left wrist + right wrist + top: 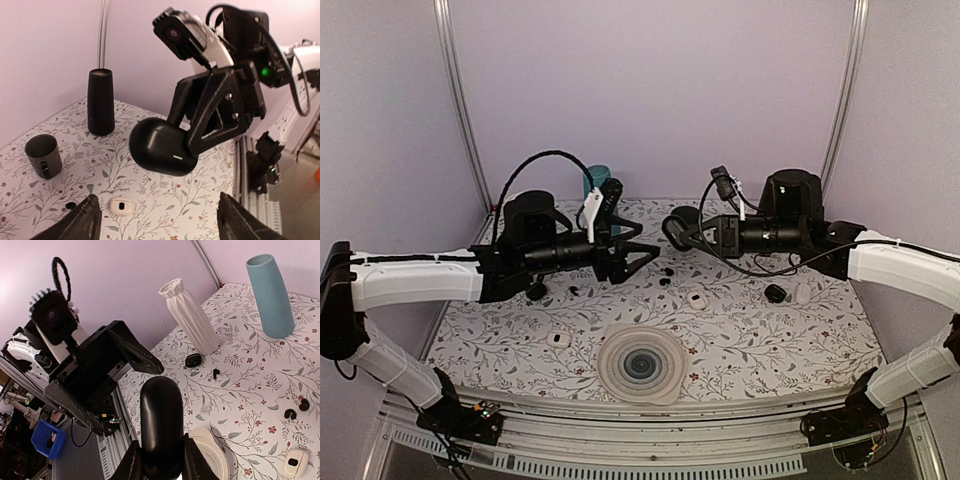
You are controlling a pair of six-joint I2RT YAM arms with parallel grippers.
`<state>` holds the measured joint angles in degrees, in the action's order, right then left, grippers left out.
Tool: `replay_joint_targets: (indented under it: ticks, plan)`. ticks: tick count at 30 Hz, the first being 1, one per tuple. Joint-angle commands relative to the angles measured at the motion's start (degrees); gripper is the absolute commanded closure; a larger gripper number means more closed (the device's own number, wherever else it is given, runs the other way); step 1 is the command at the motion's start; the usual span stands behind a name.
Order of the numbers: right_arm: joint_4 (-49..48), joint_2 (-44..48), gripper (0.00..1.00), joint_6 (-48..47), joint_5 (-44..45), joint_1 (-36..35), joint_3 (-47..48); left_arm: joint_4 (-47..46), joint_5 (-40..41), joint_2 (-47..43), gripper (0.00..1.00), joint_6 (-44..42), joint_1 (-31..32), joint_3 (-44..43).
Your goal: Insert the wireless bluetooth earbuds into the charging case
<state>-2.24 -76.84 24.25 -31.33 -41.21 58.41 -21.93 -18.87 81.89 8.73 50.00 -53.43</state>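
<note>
My right gripper (pixel 675 228) (pixel 161 452) is shut on a black oval charging case (pixel 161 415) and holds it in the air above the table's far middle. The case also shows in the left wrist view (pixel 160 147), its lid closed. My left gripper (pixel 645 245) (pixel 157 200) is open and empty, level with the case, a short way left of it and facing it. Two tiny black earbuds (pixel 665 276) lie on the table just below and in front of both grippers; they also show in the right wrist view (pixel 295 409).
A teal vase (pixel 598 180) stands at the back and a white ribbed vase (pixel 190 315) at the back left. A round ribbed coaster (pixel 640 365) lies front centre. Two small white pods (pixel 697 298) (pixel 558 339), a second black case (pixel 193 360), a black cup (pixel 42 155) and a black vase (pixel 100 102) are also on the flowered table.
</note>
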Motion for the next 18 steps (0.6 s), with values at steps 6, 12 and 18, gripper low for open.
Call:
replay_joint_targets:
  ticks: [6, 12, 18]
  plan:
    - [-4.4, 3.0, 0.96, -5.4, -3.8, -1.9, 0.1, -14.6, -17.6, -0.9, 0.3, 17.5, -4.8, 2.3]
    - [-2.9, 2.0, 0.96, -7.4, -2.0, -4.1, 2.2, -16.5, -22.4, 0.4, 0.34, 21.3, -4.8, 0.3]
    - [-2.9, 1.8, 0.96, -8.8, -0.4, -5.5, 3.0, -16.6, -22.8, 1.3, 0.39, 22.9, -4.7, -0.5]
